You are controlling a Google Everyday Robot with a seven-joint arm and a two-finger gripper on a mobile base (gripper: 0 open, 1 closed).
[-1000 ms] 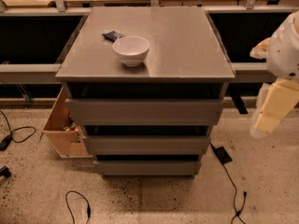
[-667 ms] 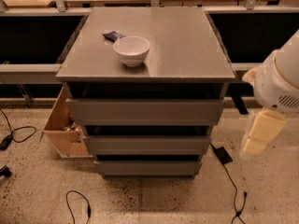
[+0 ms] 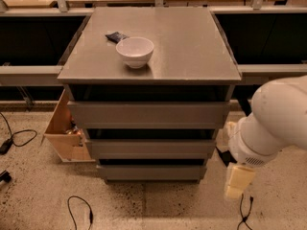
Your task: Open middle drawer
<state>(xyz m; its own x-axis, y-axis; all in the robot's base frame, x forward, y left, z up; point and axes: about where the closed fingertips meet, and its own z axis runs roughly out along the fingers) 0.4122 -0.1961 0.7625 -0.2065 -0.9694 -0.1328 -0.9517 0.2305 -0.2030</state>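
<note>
Speckled terrazzo floor (image 3: 144, 207) with a black cable (image 3: 79, 209) looped near left. An open wooden box (image 3: 62, 128) stands at left. A grey rail (image 3: 29, 74) crosses the dark far side. The gripper (image 3: 238, 181) hangs low at near right.

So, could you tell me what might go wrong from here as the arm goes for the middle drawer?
1. The gripper hangs low, right of the cabinet, near the height of the lowest front; with three similar handleless fronts, it could catch that one instead of the middle drawer.
2. A hard tug might shake the white bowl on top.
3. A cable lies on the floor just below the gripper and could snag.
</note>
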